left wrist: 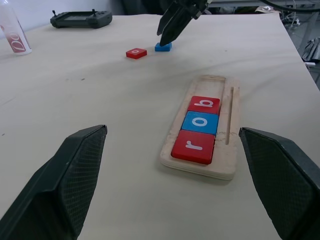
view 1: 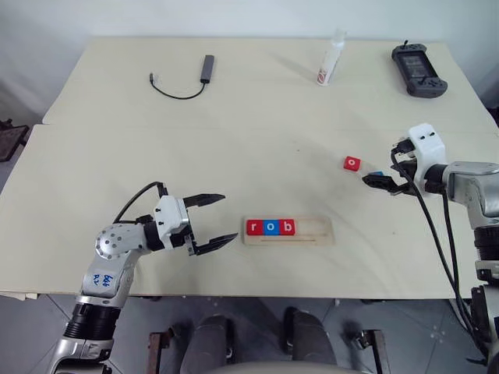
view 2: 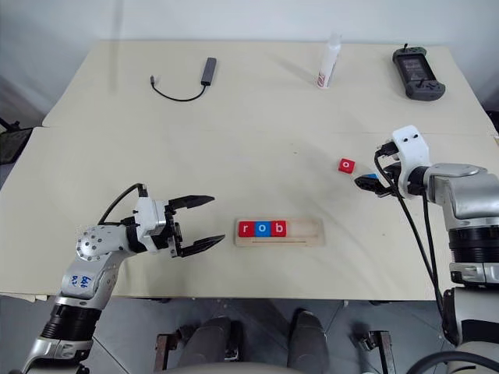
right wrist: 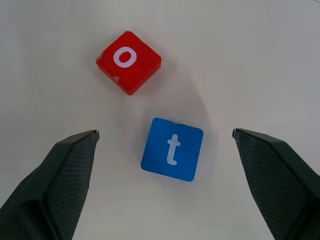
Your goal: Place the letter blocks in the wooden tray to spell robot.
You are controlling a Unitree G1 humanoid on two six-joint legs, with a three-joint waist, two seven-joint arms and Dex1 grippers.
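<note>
Right gripper (right wrist: 165, 145) is spread wide with nothing in it, hanging right over the blue t block (right wrist: 172, 149) near the table's (view 1: 117, 156) right edge. The wooden tray (view 1: 312, 231) by the front edge already reads r-o-b, so we reckon the red o block (right wrist: 128, 61) just beside the blue t goes first. We'd shift over that one and square up before pinching.

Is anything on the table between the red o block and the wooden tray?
No. In the left eye view only bare table lies between the red o block and the wooden tray; the blue t block sits off to the side.
</note>
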